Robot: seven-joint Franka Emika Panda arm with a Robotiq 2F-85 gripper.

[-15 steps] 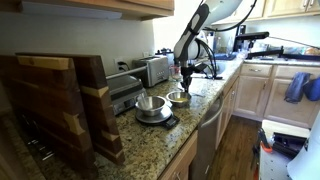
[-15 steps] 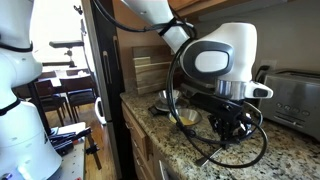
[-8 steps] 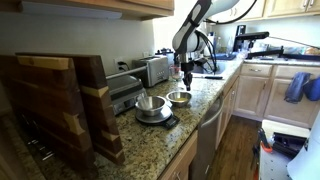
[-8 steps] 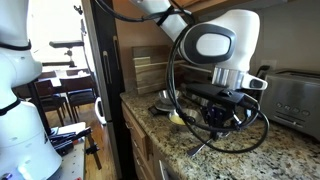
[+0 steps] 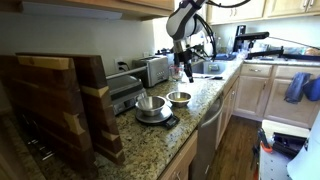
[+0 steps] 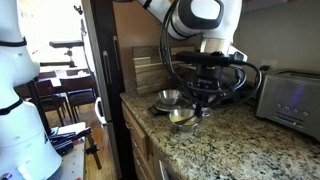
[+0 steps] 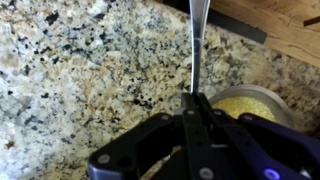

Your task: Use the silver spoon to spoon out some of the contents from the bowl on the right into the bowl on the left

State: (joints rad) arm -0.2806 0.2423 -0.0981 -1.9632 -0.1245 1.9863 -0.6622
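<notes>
Change: over the last second the gripper has risen from the countertop beside the right bowl to well clear of it. Both bowls have stayed where they were.
Gripper: in the wrist view we see its fingers closed on the handle of the silver spoon, with a small gap between them.
Silver spoon: held off the countertop, its long axis running straight out from the fingertips. Its tip leaves the frame, so we cannot tell whether it carries a load.
Right bowl: holds yellow contents and stands near the front edge of the countertop. It lies below the gripper and just to one side of the spoon's shaft.
Left bowl: rests on a dark scale just beside the right bowl, farther along the front edge.
Relation for the coming move: we judge that the left bowl lies sideways from the fingers, across the spoon's long axis. The carry would therefore run parallel to the front edge.
Toaster: stands at the back edge, well apart from both bowls.
</notes>
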